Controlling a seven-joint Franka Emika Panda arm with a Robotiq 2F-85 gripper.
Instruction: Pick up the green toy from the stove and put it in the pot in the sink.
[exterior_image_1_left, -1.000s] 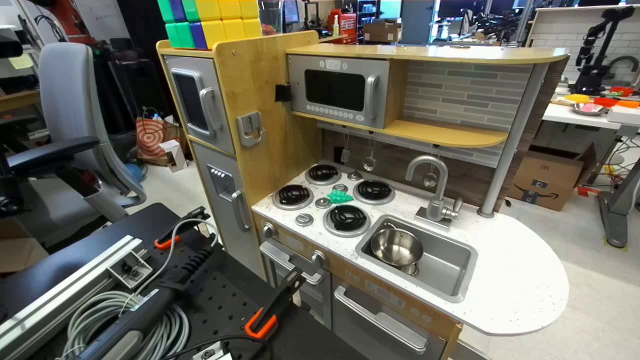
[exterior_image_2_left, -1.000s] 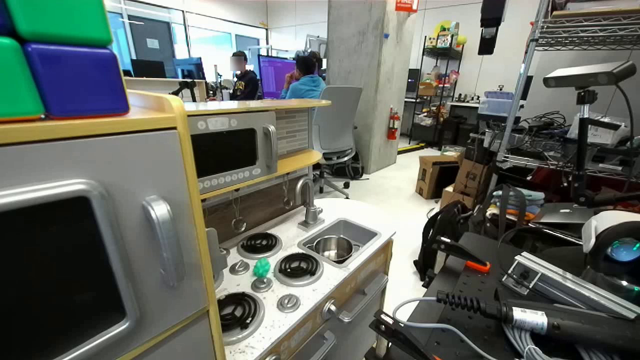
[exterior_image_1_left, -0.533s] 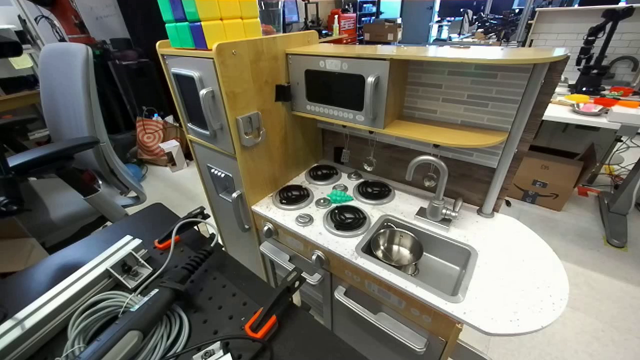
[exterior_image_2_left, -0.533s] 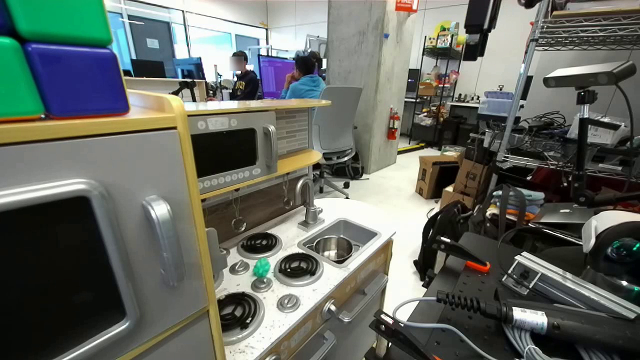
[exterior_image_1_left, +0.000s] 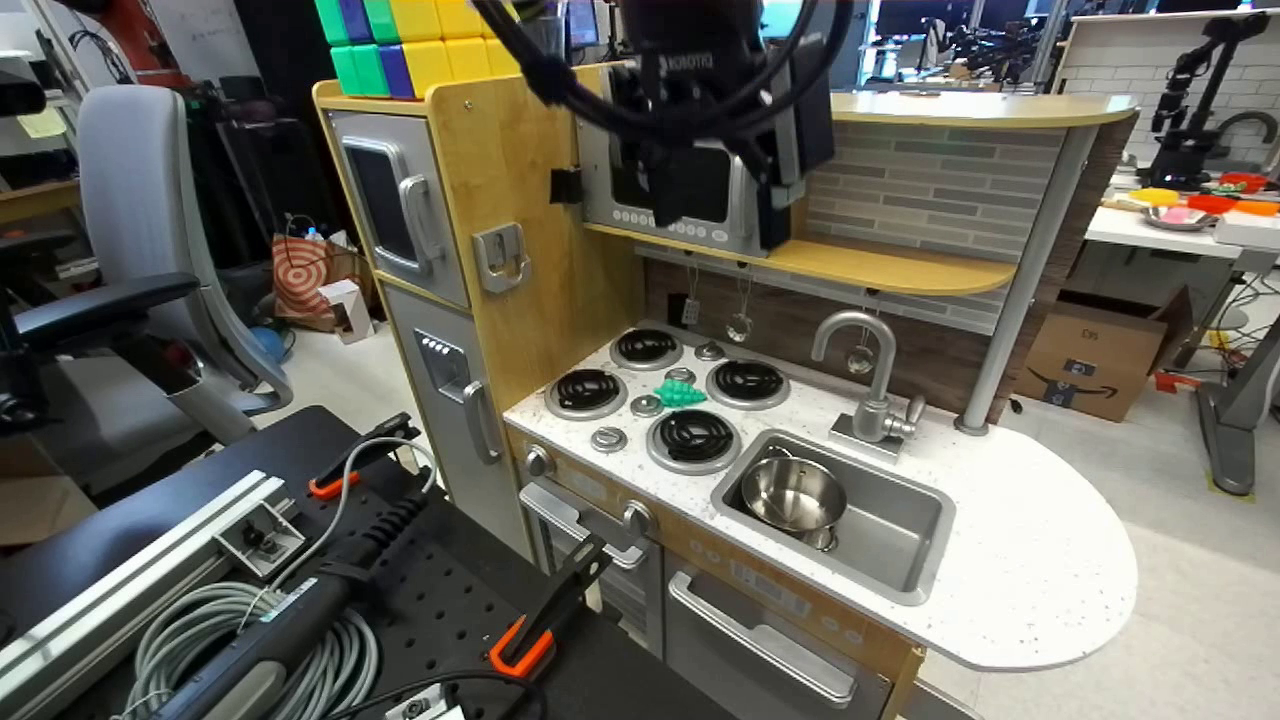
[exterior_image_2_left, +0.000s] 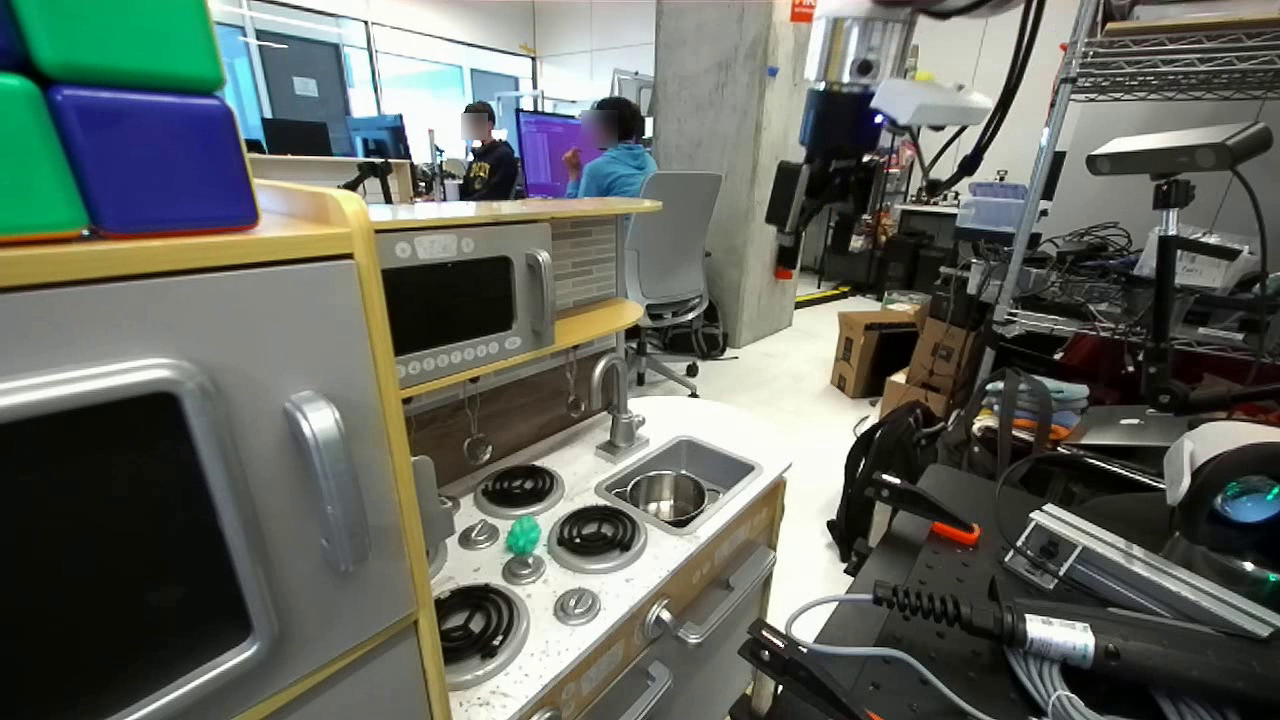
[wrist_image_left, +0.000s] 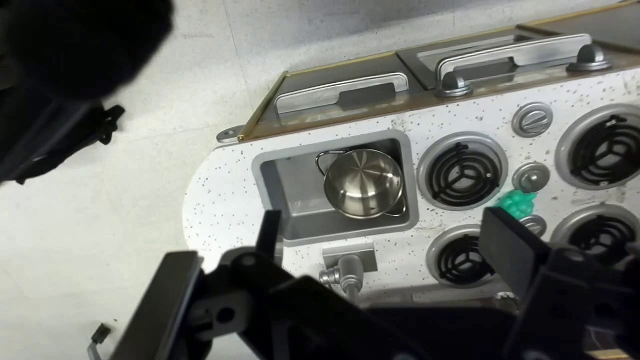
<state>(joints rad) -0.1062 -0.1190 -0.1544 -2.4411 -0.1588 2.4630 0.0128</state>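
Around the sink (exterior_image_1_left: 900, 510) spreads a wide pale floor (exterior_image_1_left: 1210, 600); well beyond the sink, in an exterior view, stand a concrete pillar (exterior_image_2_left: 710, 150) and a gray office chair (exterior_image_2_left: 675, 240). The wooden play kitchen (exterior_image_1_left: 560, 270) carries the sink in its table (exterior_image_1_left: 1040, 540), a white top flecked with dark specks, its rounded end lying past the sink. In front of the kitchen, apart from the sink, is a black perforated bench (exterior_image_1_left: 450, 590) bearing coiled gray cable (exterior_image_1_left: 180, 620). In both exterior views the jaws are high above the sink's level; the wrist view shows them spread wide, holding nothing. A gray tap (exterior_image_1_left: 873, 418) stands at the sink's back edge. Beside the sink, four coil burners (exterior_image_1_left: 694, 437) are set into the table, and a metal pot (exterior_image_1_left: 793, 493) sits inside the sink, at the end nearest them. The green toy (exterior_image_1_left: 680, 393) lies among the burners, outside the sink, just beside small knobs (exterior_image_1_left: 609, 439).
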